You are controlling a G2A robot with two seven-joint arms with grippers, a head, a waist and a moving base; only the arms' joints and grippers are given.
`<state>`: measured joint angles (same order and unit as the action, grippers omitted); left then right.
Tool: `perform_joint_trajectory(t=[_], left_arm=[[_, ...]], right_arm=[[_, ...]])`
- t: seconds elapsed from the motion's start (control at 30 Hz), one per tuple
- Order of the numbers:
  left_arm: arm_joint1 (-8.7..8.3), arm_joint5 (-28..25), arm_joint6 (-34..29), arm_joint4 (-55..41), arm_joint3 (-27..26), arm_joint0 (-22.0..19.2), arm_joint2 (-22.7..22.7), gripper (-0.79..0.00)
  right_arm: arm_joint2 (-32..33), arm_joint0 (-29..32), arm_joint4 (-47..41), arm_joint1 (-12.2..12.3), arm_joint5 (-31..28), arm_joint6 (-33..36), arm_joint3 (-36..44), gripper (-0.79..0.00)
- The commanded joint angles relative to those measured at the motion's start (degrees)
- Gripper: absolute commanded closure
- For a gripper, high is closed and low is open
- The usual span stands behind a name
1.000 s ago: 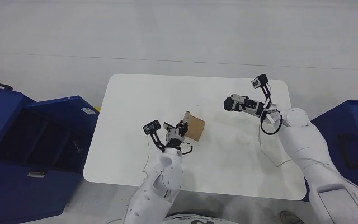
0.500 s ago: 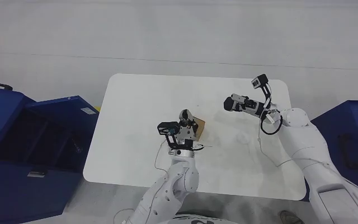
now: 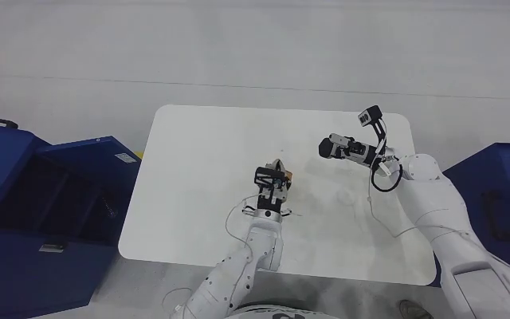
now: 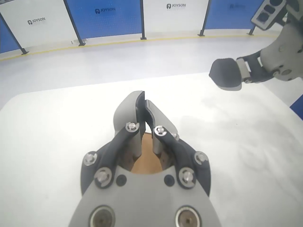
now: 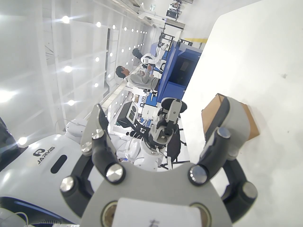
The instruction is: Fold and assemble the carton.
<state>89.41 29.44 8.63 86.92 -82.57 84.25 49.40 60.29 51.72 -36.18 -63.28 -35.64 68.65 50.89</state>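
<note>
One small brown cardboard carton (image 5: 211, 115) logged on white counter (image 3: 207, 159), directly beneath left claw (image 4: 144, 102). Left claw recorded as pressed together, right claw (image 3: 325, 148) as spread, well apart from carton. Judged left claw still moving above carton, not folding yet. Next: pick up carton with left claw.

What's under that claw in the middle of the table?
A brown cardboard carton peeks through the left claw; the claw hides most of it, so its shape is unclear.
</note>
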Motion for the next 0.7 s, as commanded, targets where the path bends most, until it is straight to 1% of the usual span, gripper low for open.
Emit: perform_joint_trajectory(t=[0.0,0.07,0.37,0.57,0.67], left_arm=[[0.06,-0.14,-2.09,1.23,0.99,-0.36,-0.28,0.000],[0.16,0.27,-4.44,3.10,2.26,-1.05,-0.64,0.000],[0.85,0.90,-8.74,4.44,5.03,-2.59,-1.30,0.000],[1.39,1.96,-9.62,4.78,6.50,-3.35,-1.59,0.000],[1.59,2.00,-9.29,4.33,6.14,-3.28,-1.53,0.000]], right_arm=[[0.00,0.00,0.00,0.00,0.00,0.00,0.00,-0.785],[0.00,0.00,0.00,0.00,0.00,0.00,0.00,-0.785],[0.00,0.00,0.00,0.00,0.00,0.00,0.00,-0.785],[0.00,0.00,0.00,0.00,0.00,0.00,0.00,-0.785],[0.00,0.00,0.00,0.00,0.00,0.00,0.00,-0.785]])
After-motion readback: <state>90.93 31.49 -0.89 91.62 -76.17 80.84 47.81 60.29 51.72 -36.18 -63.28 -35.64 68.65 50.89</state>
